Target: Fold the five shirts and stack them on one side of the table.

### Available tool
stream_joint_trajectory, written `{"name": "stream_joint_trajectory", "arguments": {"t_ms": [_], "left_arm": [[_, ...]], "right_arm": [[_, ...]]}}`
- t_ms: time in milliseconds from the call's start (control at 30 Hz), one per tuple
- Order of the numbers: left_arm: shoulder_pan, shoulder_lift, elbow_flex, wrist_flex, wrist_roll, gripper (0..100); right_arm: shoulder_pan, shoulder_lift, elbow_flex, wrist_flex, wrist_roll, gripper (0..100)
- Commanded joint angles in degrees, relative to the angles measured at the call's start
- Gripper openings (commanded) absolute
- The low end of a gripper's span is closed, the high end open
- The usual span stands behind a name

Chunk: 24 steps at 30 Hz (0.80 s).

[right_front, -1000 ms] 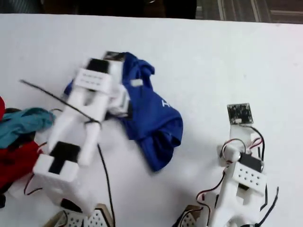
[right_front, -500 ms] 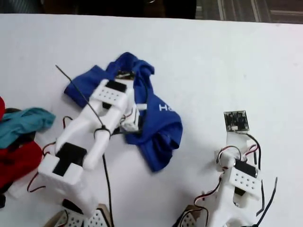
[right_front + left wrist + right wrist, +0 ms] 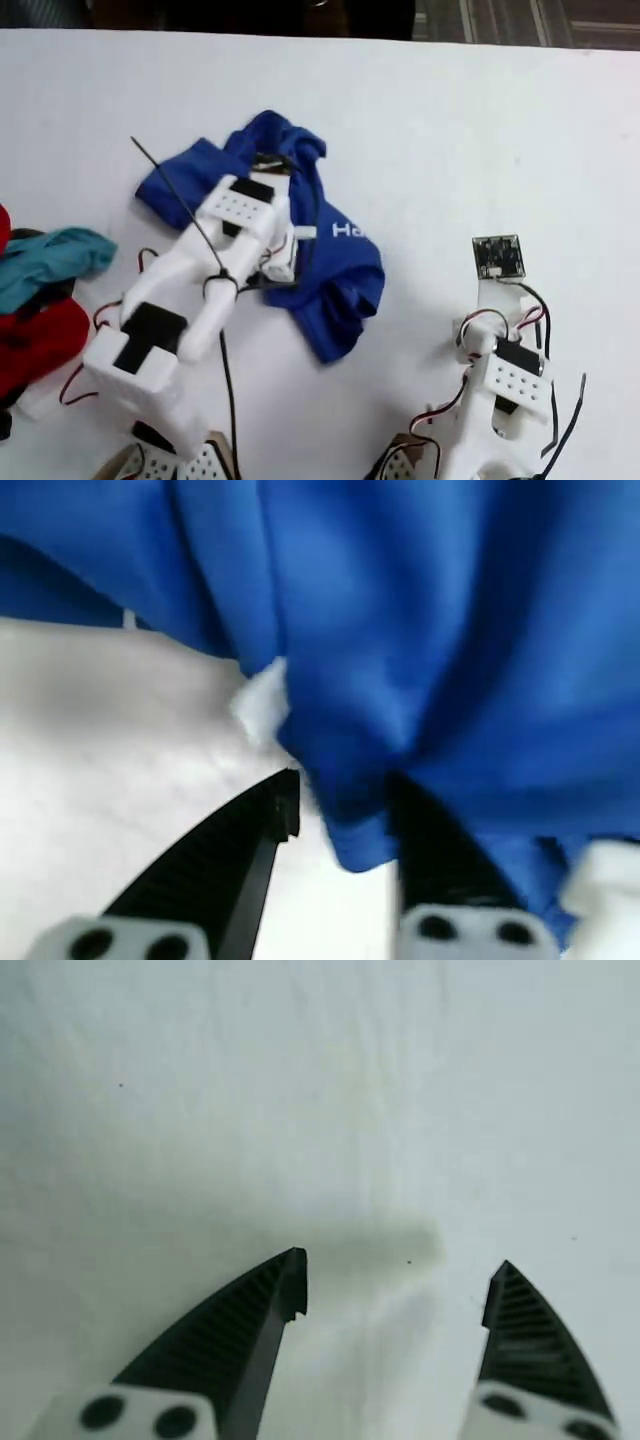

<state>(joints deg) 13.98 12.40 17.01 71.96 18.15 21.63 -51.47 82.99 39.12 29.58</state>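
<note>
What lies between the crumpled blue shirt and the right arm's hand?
Nothing: in the high view the stretch of white table between the crumpled blue fabric shirt and the right arm's hand is bare.

A few white letters (image 3: 350, 230) are printed on the blue shirt (image 3: 335, 275), on the cloth just beside the left tool (image 3: 345, 790), on the side toward the other arm. A fold cuts the print short (just its first letters show), so no whole word can be made out. In the left wrist view a small white scrap (image 3: 262, 702) at the shirt's edge, just ahead of the tool's fingertips, bears no print that can be told.
</note>
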Motion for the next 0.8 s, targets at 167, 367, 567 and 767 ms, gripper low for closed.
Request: {"name": "stream_joint_trajectory", "arguments": {"t_ms": [167, 367, 567, 767], "left_arm": [[0.18, -4.75, -1.80, 1.67, 0.09, 2], [-0.26, -10.37, -15.25, 21.19, -1.58, 2], [-11.52, -13.27, -20.35, 30.15, -20.40, 2], [-32.18, -13.71, -15.69, 29.89, -48.09, 2]], "right_arm": [[-0.04, -1.27, -0.18, -0.92, 0.09, 28.7], [-0.04, -1.27, -0.18, -0.92, 0.09, 28.7], [-0.04, -1.27, -0.18, -0.92, 0.09, 28.7], [-0.75, -1.27, -1.58, -0.66, 0.00, 28.7]]}}
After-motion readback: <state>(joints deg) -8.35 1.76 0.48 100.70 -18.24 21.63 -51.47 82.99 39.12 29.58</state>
